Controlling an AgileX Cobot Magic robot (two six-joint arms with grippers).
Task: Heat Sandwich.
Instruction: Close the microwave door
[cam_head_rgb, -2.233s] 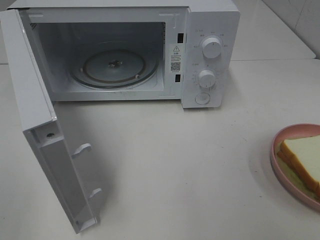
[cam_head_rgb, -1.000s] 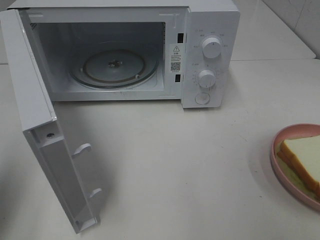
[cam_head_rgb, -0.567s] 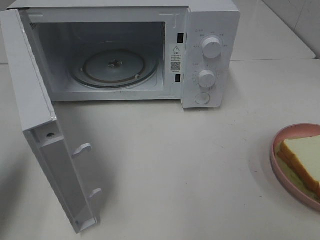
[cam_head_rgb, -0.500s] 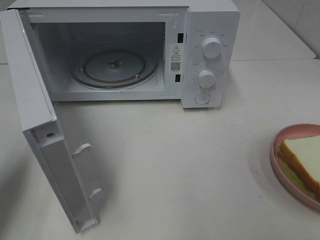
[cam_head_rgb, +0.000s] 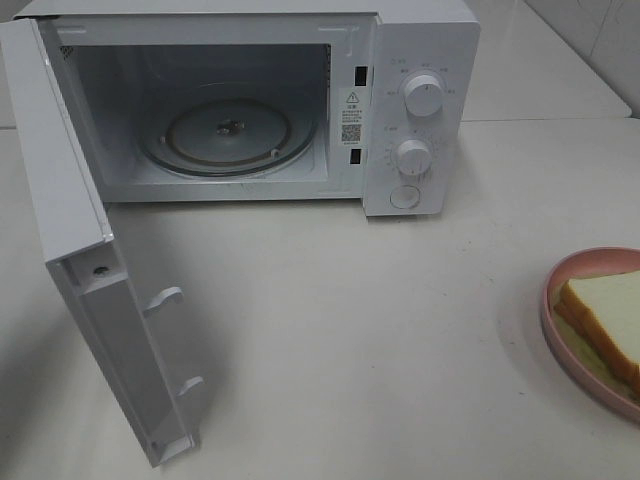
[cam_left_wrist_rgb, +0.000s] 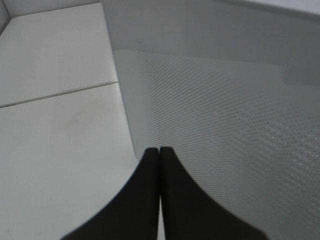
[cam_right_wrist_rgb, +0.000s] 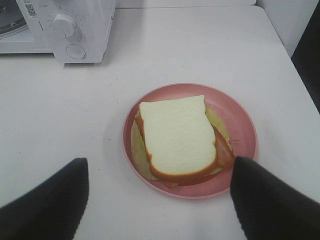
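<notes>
the table (cam_head_rgb: 400, 330) carries the microwave (cam_head_rgb: 420, 60) at its far edge, and across the recent frames of the high view nothing on it has shifted: the microwave, its contents and the plate sit exactly as they did a moment ago. the microwave door (cam_head_rgb: 90, 290) remains swung fully open toward the near left corner of the table, and the glass turntable (cam_head_rgb: 228, 135) inside the cavity is bare. this means the opening step reads as complete and nothing is loaded now. the pink plate (cam_right_wrist_rgb: 190, 140) rests at the right edge of the table, well apart from the microwave, with the sandwich (cam_right_wrist_rgb: 177, 137) lying flat on it, a yellowish layer showing beneath the bread. neither arm appears in the high view. the right gripper (cam_right_wrist_rgb: 160, 200) hangs above the near side of the plate with its jaws spread wide, one on each side of the plate and touching nothing. the left gripper (cam_left_wrist_rgb: 159, 192) has its jaws pressed together with nothing between them, close to the perforated panel of the door. judged from this layout, the next move falls to the left arm: push the microwave door towards closed, leaving the plate and sandwich where they are.
</notes>
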